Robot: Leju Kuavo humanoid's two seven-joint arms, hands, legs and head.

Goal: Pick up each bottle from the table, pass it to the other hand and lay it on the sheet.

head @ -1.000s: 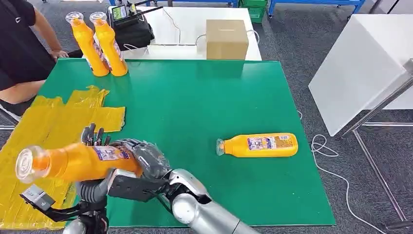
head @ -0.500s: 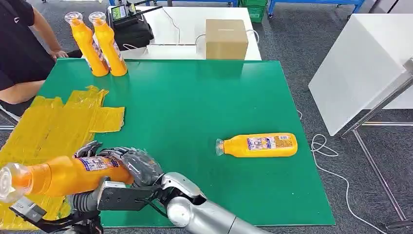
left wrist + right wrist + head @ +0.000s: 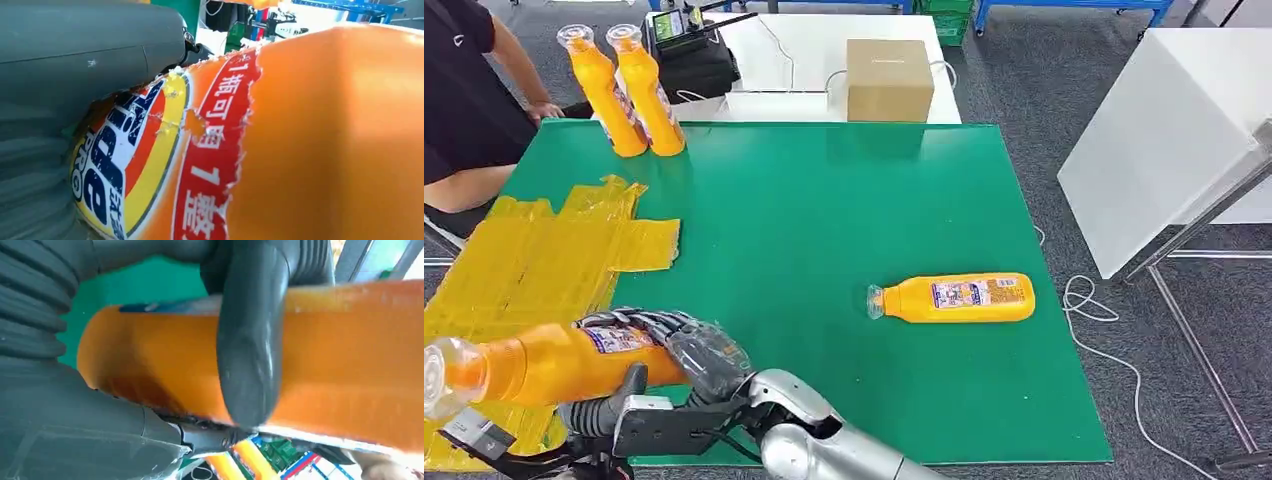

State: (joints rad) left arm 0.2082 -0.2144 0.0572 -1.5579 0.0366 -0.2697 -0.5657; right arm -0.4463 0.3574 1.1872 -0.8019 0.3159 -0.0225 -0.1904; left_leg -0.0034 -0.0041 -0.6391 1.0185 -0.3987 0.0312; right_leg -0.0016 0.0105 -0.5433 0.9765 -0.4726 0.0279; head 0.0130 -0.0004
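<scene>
The right arm (image 3: 824, 450) reaches in from the lower edge and bends across toward the robot's left, its right hand (image 3: 694, 350) wrapped around the base end of the held bottle (image 3: 554, 362), thumb (image 3: 250, 365) pressed across the body. The left hand (image 3: 614, 415) sits just beneath, cupping the same bottle from below, thumb raised against its side.

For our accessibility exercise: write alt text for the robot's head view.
Both robot hands, right hand and left hand, hold an orange bottle sideways over a yellow sheet. Another bottle lies on the green table.
</scene>
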